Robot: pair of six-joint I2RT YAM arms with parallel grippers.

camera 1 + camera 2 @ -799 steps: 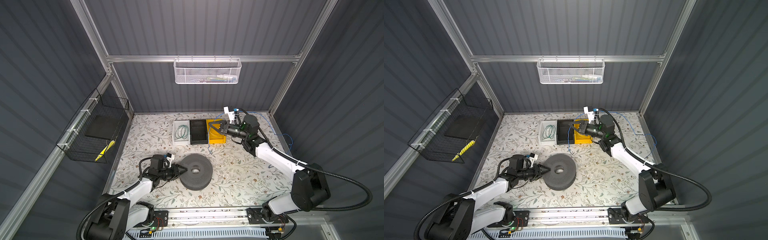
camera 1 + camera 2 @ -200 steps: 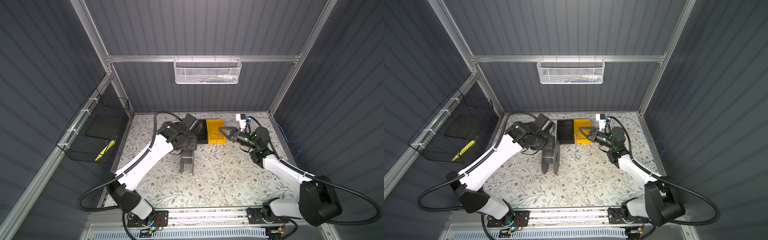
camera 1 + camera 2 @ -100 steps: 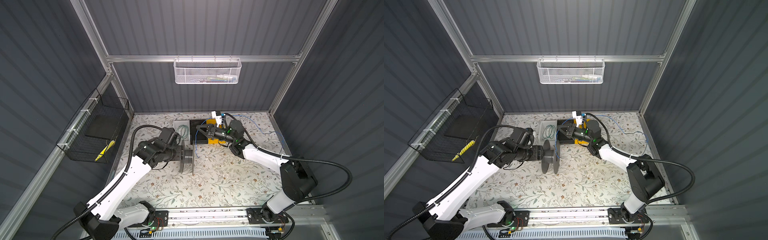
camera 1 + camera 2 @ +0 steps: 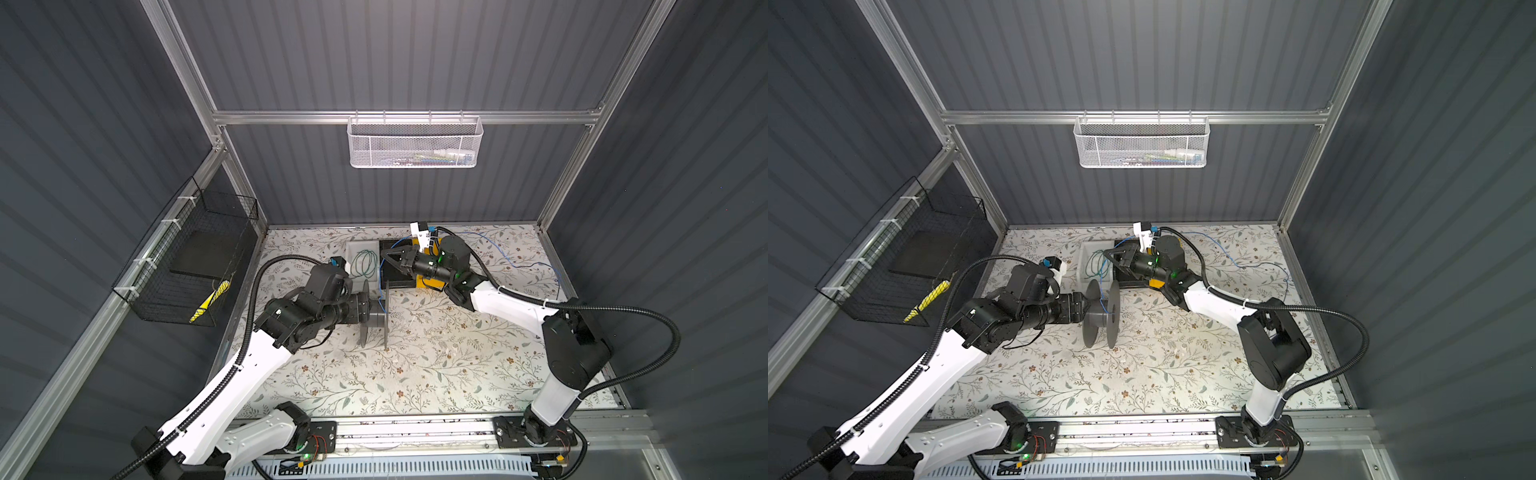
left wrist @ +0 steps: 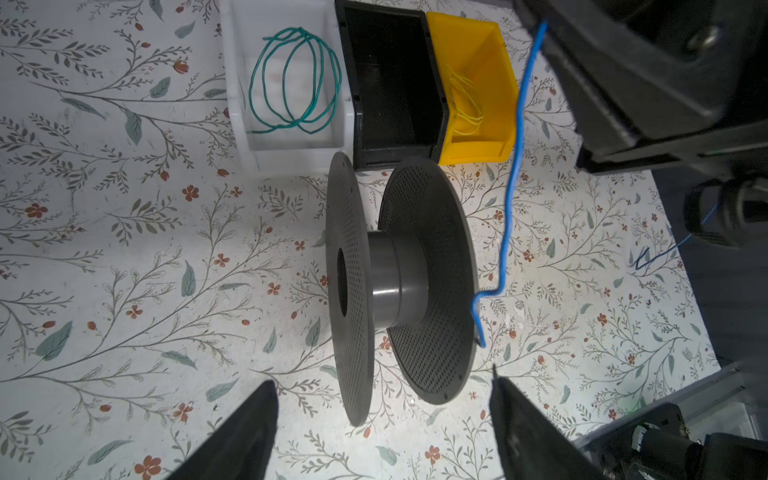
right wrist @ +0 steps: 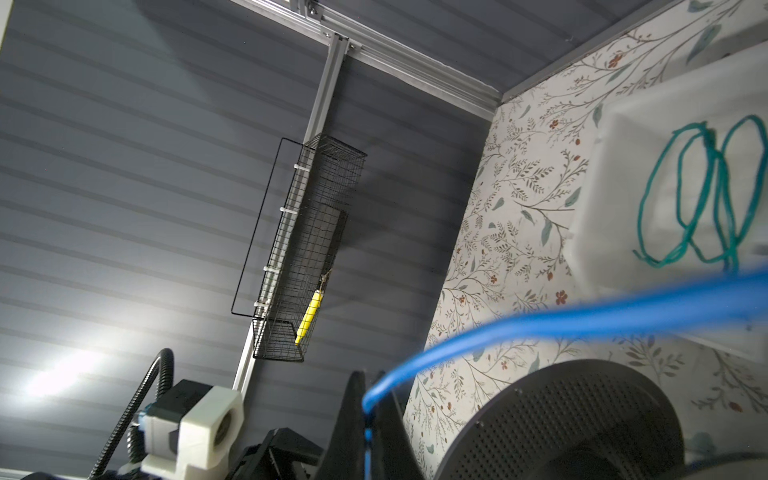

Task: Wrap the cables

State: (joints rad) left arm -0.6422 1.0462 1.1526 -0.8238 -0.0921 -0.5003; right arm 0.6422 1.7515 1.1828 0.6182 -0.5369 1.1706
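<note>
A dark grey spool (image 4: 376, 316) (image 4: 1100, 313) (image 5: 399, 286) stands on its edge on the flowered mat. My left gripper (image 4: 360, 311) (image 4: 1083, 305) (image 5: 382, 376) is open just left of it, higher than the hub. Its fingers (image 5: 249, 428) touch nothing. My right gripper (image 4: 384, 255) (image 4: 1106, 254) (image 6: 368, 415) hovers behind the spool, shut on the thin blue cable (image 5: 513, 166) (image 6: 582, 316) (image 4: 1102, 286). The cable's free end hangs down by the spool's flange. The rest of the cable (image 4: 498, 245) trails over the mat to the back right.
Behind the spool stand a white bin (image 5: 286, 151) holding a green wire coil (image 5: 291, 79), a black bin (image 5: 386, 83) and a yellow bin (image 5: 473, 137). A black wire basket (image 4: 187, 266) hangs on the left wall. A white mesh basket (image 4: 415, 143) hangs on the back wall.
My left gripper has let go of the spool, risen and opened wider. My right gripper has carried the blue cable leftwards to above the spool.
</note>
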